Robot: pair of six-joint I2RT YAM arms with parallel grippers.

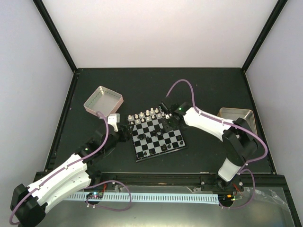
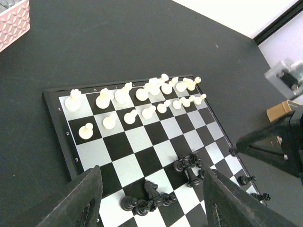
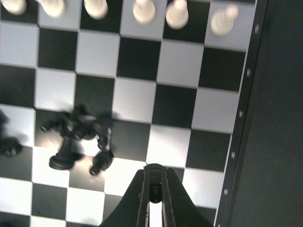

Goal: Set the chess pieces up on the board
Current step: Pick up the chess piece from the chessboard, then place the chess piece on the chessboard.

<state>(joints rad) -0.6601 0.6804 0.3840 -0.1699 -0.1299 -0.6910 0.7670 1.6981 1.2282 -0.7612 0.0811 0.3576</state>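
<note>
And here the left gripper point(image 2: 152, 189) is hovering over the near left side of the board point(image 1: 154, 142), its two dark fingers point(image 2: 85, 201) standing wide apart with nothing between them but squares and fallen men, so those jaws are open and gripping nothing. The board is lying in the middle of the dark table point(image 1: 142, 85), turned slightly askew, between the two arms. The white pieces point(image 2: 142, 97) are standing upright in two rows along the board's far side, looking neat and filling that end. The black pieces point(image 2: 189, 168) are telling a different story: they are lying toppled in small heaps on the middle squares, with another cluster nearer the left wrist camera and a couple of small ones standing close to the board's rim on the right. Now the right gripper point(image 3: 154, 175) is hanging low over a square beside the board's right rim, close to the tumbled black heap but not touching it, and its jaws are closed on a black chess piece held between them. Off to the far left a pink tray point(image 1: 103, 100) is sitting clear of the board, and a metal tray point(image 1: 236, 116) is waiting at the right.
</note>
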